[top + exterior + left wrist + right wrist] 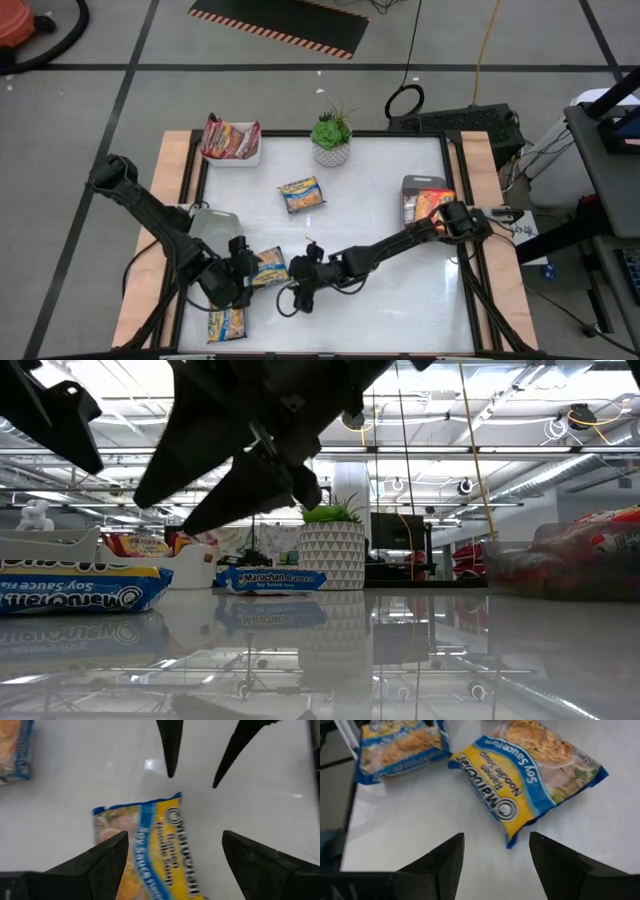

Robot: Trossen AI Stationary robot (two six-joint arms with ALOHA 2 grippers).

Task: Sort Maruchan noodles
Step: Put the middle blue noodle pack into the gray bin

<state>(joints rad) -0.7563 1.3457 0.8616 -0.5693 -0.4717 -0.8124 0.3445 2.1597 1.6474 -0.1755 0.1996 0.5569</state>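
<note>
A blue-and-yellow Maruchan noodles packet (pixel 268 266) lies flat on the white table between my two grippers. My left gripper (pixel 174 837) hovers open over its near-left end, with the packet (pixel 150 850) showing between the fingers. My right gripper (pixel 496 839) is open too, its tips (pixel 170 770) just off the packet's opposite edge (pixel 512 842). A second blue-and-yellow packet (pixel 227 323) lies near the front left and a third (pixel 300 193) toward the middle back. Red packets (pixel 230 138) fill a white tray, and orange ones (pixel 430 203) a grey tray.
A potted plant (pixel 332 137) in a white pot stands at the back middle. The white tray (pixel 254 155) is at the back left, the grey tray (pixel 412 183) at the right edge, and another grey tray (pixel 212 222) sits under my left arm. Bare table lies front right.
</note>
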